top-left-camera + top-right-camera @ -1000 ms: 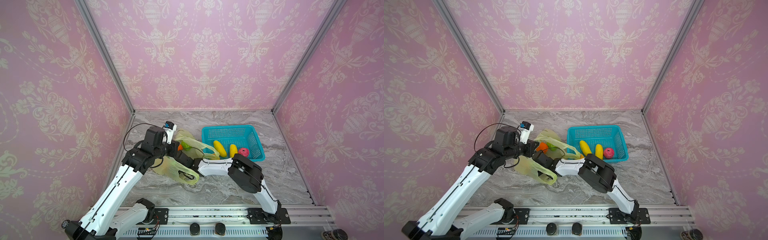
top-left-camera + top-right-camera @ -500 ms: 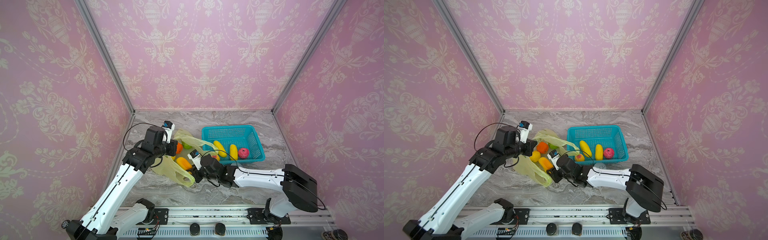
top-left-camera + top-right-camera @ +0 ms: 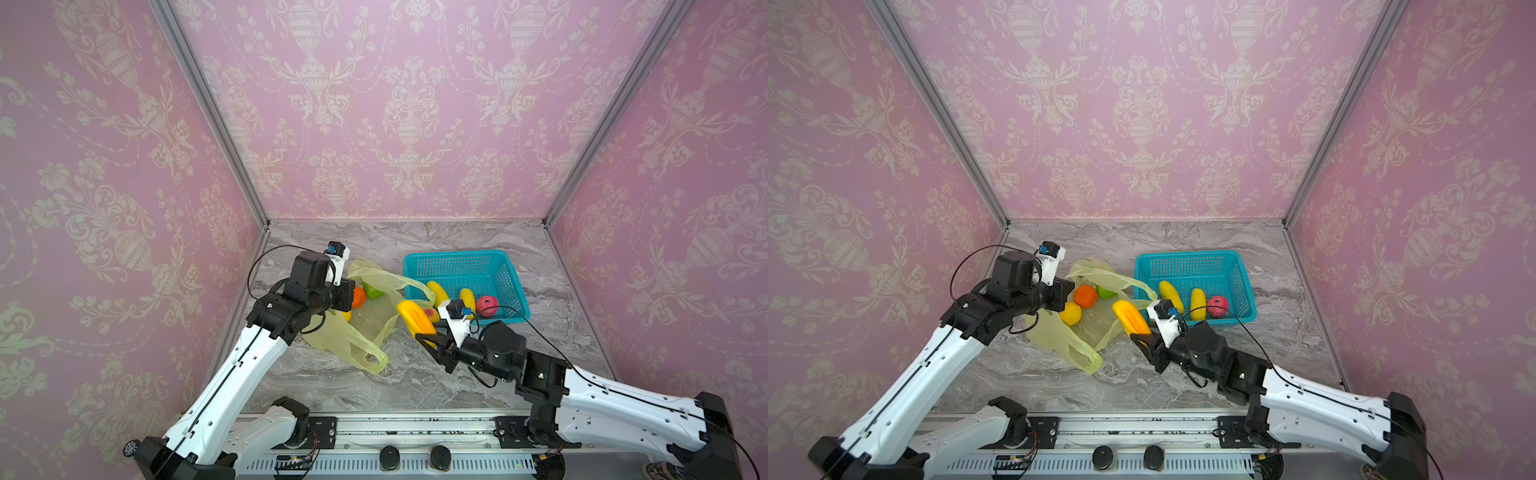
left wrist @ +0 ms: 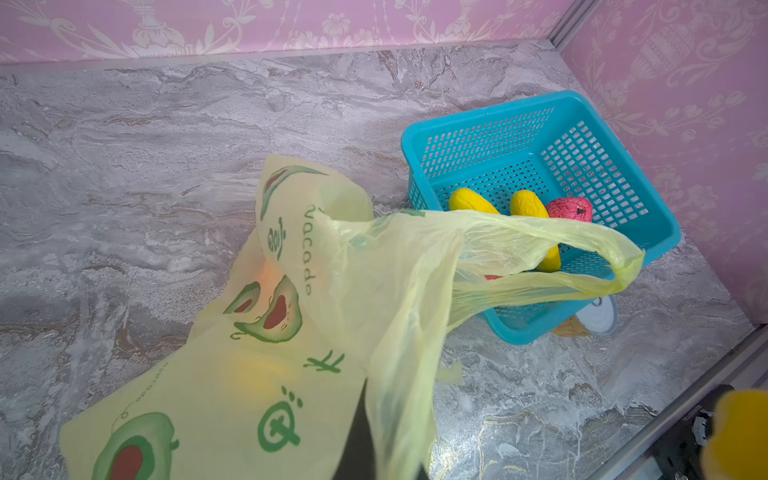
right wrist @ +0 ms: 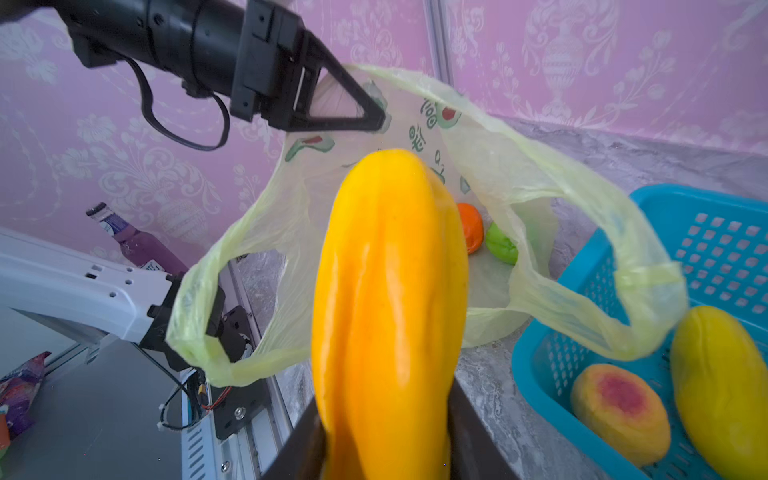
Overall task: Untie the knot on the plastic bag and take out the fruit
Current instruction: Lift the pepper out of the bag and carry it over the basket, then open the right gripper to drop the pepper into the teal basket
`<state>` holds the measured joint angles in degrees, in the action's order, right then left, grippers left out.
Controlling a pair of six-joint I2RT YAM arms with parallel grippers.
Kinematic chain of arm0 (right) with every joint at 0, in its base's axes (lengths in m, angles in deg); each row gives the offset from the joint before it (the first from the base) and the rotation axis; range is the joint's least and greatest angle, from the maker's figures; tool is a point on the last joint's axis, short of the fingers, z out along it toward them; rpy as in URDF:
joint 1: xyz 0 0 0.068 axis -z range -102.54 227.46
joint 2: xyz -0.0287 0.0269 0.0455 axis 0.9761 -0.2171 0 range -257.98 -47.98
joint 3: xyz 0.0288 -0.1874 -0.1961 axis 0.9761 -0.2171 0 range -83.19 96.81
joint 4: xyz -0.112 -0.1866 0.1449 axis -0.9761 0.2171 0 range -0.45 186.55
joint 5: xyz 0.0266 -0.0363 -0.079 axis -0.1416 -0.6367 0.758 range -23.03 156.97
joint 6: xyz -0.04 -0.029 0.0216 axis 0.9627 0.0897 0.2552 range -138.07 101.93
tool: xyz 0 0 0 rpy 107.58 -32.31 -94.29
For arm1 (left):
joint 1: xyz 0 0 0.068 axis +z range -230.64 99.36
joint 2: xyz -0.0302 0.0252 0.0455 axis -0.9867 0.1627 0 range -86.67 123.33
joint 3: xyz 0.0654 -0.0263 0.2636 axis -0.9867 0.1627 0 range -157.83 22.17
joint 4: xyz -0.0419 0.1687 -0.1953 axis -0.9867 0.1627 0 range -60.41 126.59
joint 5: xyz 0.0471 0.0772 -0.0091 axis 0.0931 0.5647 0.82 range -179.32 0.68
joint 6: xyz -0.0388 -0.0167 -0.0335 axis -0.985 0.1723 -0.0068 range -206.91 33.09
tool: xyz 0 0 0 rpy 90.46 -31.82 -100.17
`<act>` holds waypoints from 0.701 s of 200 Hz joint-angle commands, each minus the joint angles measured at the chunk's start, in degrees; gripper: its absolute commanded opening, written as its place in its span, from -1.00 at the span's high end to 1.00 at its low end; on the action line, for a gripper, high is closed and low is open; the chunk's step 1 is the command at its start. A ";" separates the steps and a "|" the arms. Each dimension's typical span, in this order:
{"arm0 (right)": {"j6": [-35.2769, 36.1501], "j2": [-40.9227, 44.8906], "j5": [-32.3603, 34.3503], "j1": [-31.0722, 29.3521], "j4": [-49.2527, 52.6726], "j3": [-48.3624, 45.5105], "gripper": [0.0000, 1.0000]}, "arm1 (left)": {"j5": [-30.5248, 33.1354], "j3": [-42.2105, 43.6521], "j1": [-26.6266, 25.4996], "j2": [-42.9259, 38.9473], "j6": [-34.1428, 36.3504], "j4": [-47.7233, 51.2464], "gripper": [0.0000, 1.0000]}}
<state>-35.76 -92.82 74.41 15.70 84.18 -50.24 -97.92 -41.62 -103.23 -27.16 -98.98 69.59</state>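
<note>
well, glossy oblong fruit (image 5: 390, 291), filmy bag (image 4: 249, 374)

Grey marble tabletop (image 3: 415, 374): plastic bag (image 3: 345, 338) sprawled, teal basket (image 3: 455, 254) beside.

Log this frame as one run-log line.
left gripper: shut on plastic bag edge | right gripper: holding long yellow fruit outside bag, near teal basket | bag: orange, green fruit inside | handle loops: untied
</note>
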 commanded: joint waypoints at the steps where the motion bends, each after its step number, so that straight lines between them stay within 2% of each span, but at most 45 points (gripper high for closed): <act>1: 3.00 6.81 10.73 0.10 6.69 -2.04 0.71 | 0.70 -0.20 0.51 0.35 -0.74 1.39 1.00; 27: 2.16 12.98 21.92 2.19 12.23 -3.15 0.77 | 0.52 -0.20 0.53 0.43 -0.75 1.39 1.00; 42: 0.18 14.02 23.77 5.02 15.55 -3.10 0.72 | 0.43 -0.19 0.53 0.52 -0.84 1.40 1.00; 59: -2.26 12.67 22.24 10.11 18.87 -2.27 0.70 | 0.30 -0.12 0.53 0.61 -0.80 1.32 1.00; 89: -5.07 4.33 15.85 18.88 21.44 0.10 0.82 | 0.21 -0.22 0.53 0.69 -0.80 1.39 1.00; 119: -5.93 -4.72 13.30 23.90 20.34 1.94 0.84 | 0.20 -0.20 0.62 0.59 -0.80 1.39 1.00; 140: -6.04 -10.77 7.83 27.33 16.62 2.24 0.87 | 0.16 -0.24 0.62 0.76 -0.82 1.38 1.00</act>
<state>-40.15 -98.90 87.98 40.23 103.72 -50.41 -97.94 -41.62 -103.18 -26.92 -98.98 69.73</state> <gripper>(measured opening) 0.382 0.047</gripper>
